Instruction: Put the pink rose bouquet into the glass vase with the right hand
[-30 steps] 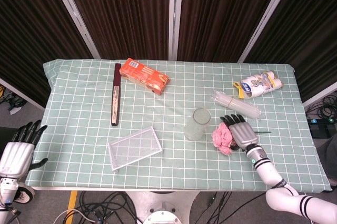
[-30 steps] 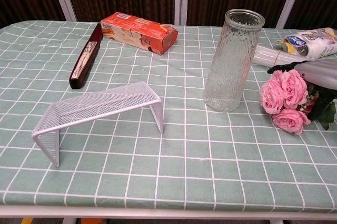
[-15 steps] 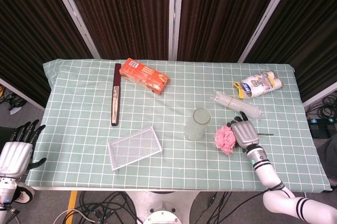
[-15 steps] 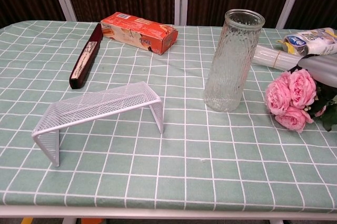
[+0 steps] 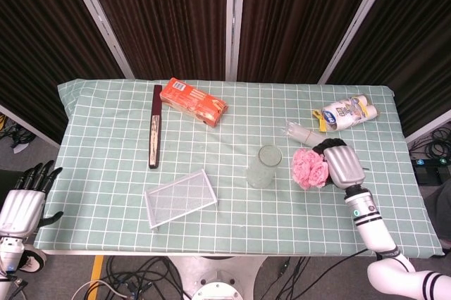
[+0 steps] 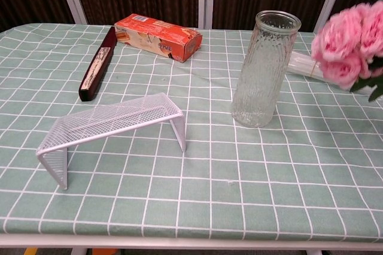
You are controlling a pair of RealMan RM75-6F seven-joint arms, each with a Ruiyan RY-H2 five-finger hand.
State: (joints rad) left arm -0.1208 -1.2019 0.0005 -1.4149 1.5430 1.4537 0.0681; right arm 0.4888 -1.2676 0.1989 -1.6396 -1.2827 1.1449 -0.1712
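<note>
Pink rose bouquet (image 5: 310,167): being carried clear of the worktop (image 5: 106,145) by the right robot hand (image 5: 343,165); a second ago it was lying flat on the cloth, and now its blooms are showing high at the right edge of the chest view, level with the vase's rim.
Glass vase (image 6: 264,69): standing upright just left of the bouquet, not touching it, in the same spot as before.
Right robot hand: clamping its fingers around the bouquet's stems, with the blooms pointing left toward the vase; it is now sitting farther from the near edge than in the earlier frame.
Left robot hand (image 5: 22,205): hanging off the near left corner of the worktop, fingers spread and holding nothing, unchanged.
White mesh rack (image 6: 111,130): staying near left.
Orange box (image 5: 192,102): resting far left of centre, beside the dark flat case (image 5: 155,135).
Wrapped packet (image 5: 344,115): lying at far right, as before.
</note>
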